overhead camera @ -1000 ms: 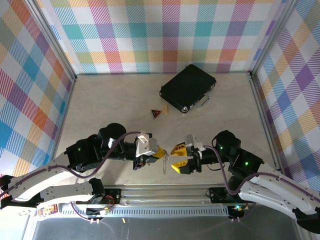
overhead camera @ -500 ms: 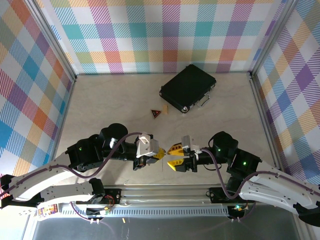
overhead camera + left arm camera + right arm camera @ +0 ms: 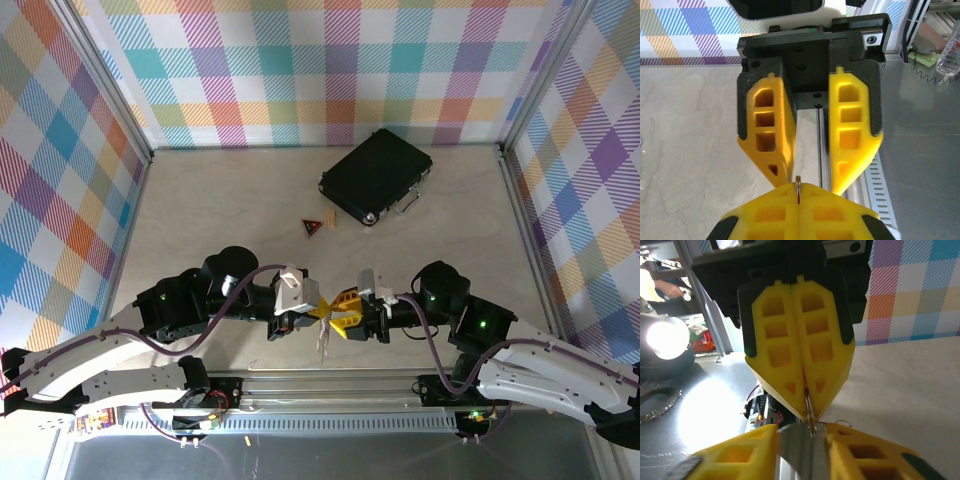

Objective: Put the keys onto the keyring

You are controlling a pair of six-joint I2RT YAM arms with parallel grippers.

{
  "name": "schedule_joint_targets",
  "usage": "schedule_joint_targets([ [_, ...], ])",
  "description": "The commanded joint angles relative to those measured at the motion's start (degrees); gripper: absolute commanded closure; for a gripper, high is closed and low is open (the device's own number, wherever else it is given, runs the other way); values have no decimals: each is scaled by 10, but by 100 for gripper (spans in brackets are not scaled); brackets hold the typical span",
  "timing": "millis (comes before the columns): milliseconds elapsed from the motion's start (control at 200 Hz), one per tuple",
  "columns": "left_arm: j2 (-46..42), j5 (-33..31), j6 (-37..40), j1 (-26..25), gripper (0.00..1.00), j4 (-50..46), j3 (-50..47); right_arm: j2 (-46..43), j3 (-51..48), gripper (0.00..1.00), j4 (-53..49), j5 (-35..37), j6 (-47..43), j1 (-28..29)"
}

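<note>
While left gripper (image 3: 321, 308) pinches keyring (image 3: 809, 411), right gripper (image 3: 346, 313) gapes; marbled table (image 3: 220, 205), plaid walls (image 3: 330, 70).

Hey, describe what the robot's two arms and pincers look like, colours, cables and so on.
The left arm and right arm have white links and black joint housings, each with a small green light. A grey-purple cable loops along each. The left pincer and right pincer have bright yellow wedge-shaped fingers with rectangular cut-outs, on black mounts.

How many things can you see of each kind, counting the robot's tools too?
tools: 2 (left tool, right tool)
keyring: 1
black case: 1
triangular tag: 1
small tan bit: 1
Total: 6
</note>
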Motion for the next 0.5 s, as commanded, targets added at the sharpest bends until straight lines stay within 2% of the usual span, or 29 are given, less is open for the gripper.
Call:
schedule_joint_targets([
  [0,-3,6,8,-4,100,24,0,0,11,76,31,-20,6,6],
  [495,0,29,5,-4,100,26,0,3,5,86,43,4,9,10],
])
